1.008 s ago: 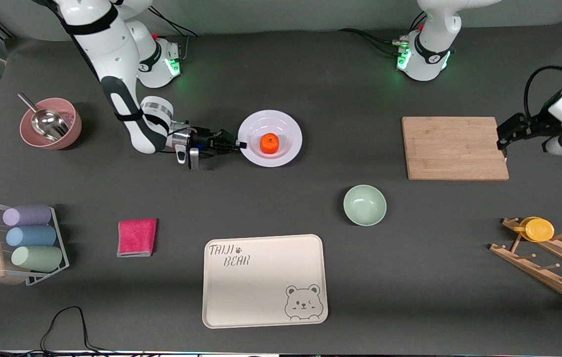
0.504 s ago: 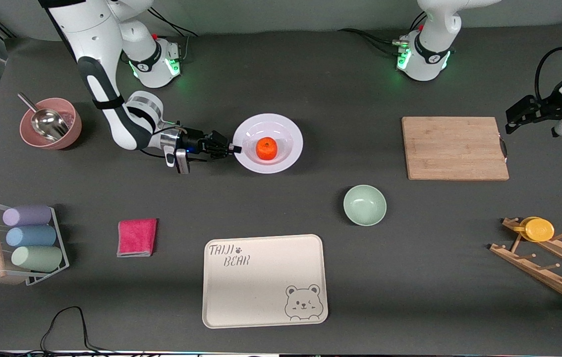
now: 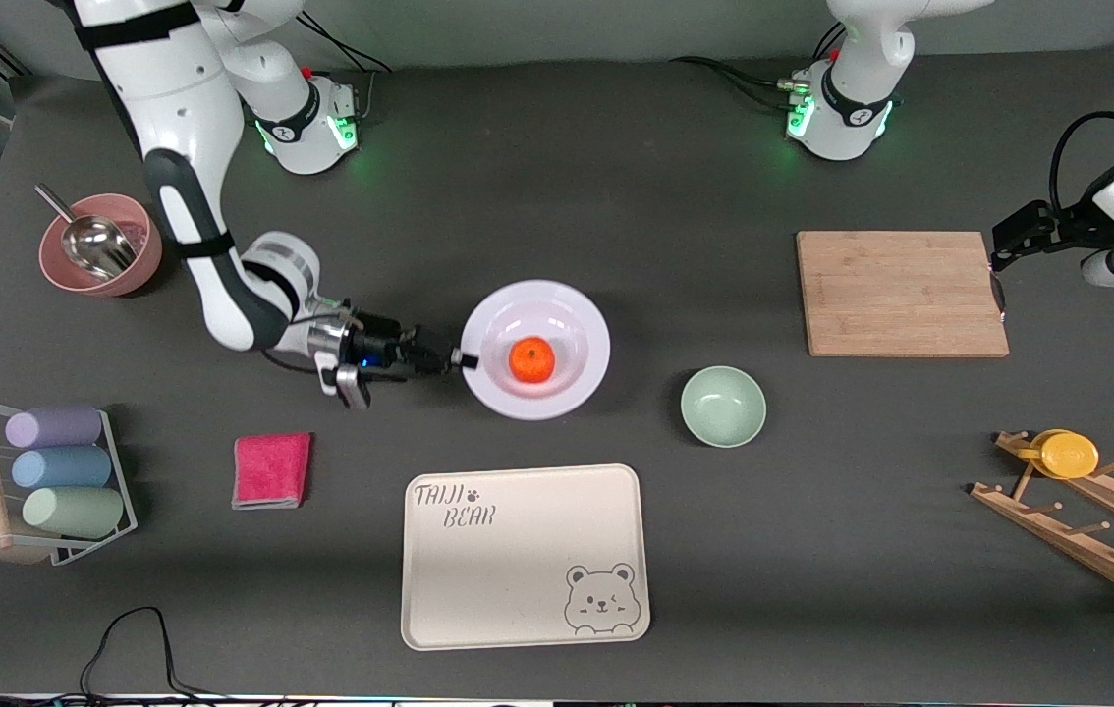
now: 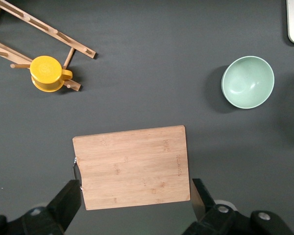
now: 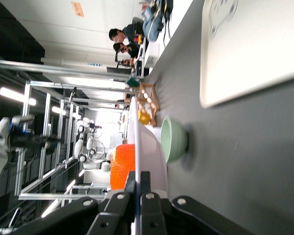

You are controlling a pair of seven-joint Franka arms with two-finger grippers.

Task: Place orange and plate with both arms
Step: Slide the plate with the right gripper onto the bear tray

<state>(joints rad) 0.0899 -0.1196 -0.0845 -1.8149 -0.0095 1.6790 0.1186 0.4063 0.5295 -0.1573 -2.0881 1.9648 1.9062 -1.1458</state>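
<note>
Your right arm reaches nearly level above the tabletop [image 3: 675, 196] from its base, forearm bent toward the middle. Its right gripper [image 3: 459, 360] sits at the plate's [image 3: 577, 316] 9 o'clock edge, fingers [image 5: 146, 188] clamped together on the rim. The right wrist view shows the thin rim pinched between them. The orange [image 3: 531, 360] sits in the plate's centre, and the plate is held up over the middle of the tabletop, with the tray [image 3: 525, 556] at its 6 o'clock, nearer the front camera, and the green bowl [image 3: 723, 406] at about its 4 o'clock. That bowl is empty.

Your left arm waits, folded at its own end of the tabletop. The left gripper [image 3: 1004, 239] hangs over the board's [image 3: 901, 293] edge, fingers [image 4: 68, 196] spread wide apart and holding nothing. A pink bowl [image 3: 115, 277] toward the right arm's end holds a metal scoop [image 3: 90, 241].
</note>
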